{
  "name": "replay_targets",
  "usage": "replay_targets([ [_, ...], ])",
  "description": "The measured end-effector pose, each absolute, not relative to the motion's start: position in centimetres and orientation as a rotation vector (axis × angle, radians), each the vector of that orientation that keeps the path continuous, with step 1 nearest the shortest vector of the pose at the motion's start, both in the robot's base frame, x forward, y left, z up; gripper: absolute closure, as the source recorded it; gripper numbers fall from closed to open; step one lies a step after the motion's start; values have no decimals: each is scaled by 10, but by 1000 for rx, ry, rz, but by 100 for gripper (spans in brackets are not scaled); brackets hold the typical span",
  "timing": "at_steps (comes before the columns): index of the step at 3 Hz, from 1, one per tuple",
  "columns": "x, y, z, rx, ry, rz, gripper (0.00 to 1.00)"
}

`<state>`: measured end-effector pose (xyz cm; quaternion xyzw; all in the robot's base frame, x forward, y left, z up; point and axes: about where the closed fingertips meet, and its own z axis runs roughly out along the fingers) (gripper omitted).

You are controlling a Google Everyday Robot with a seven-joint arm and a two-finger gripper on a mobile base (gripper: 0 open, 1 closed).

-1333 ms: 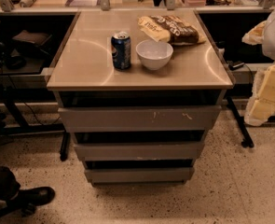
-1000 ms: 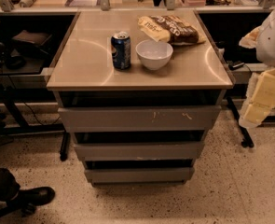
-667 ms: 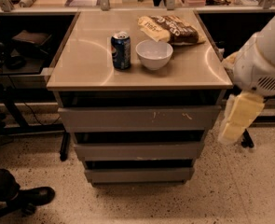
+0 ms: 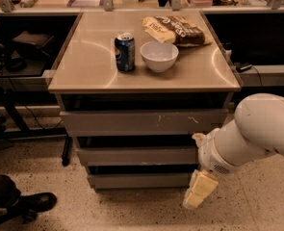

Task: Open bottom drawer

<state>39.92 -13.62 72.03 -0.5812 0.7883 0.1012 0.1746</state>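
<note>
**A:** Camera view. Where's the bottom drawer?

**B:** It's the lowest of three grey fronts under the counter, and it's shut.

**A:** What changed?

**B:** The arm swung in from the right and dropped. Its end effector is now just beside the drawer's right end. The gripper is fully open, and no grasp shows. It's likely approaching, with the pull not begun.

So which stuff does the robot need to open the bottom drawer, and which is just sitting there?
For the job: bottom drawer; hand, low by that drawer's right end.

Just lying about: soda can, white bowl and snack bag, all on the cabinet top; middle drawer; top drawer.
</note>
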Motion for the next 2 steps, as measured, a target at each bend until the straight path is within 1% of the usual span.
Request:
replay_targets([
  [1,399,-136,720,-1647,2235,286,0],
  [2,403,-132,709,-1632,2263,218,0],
])
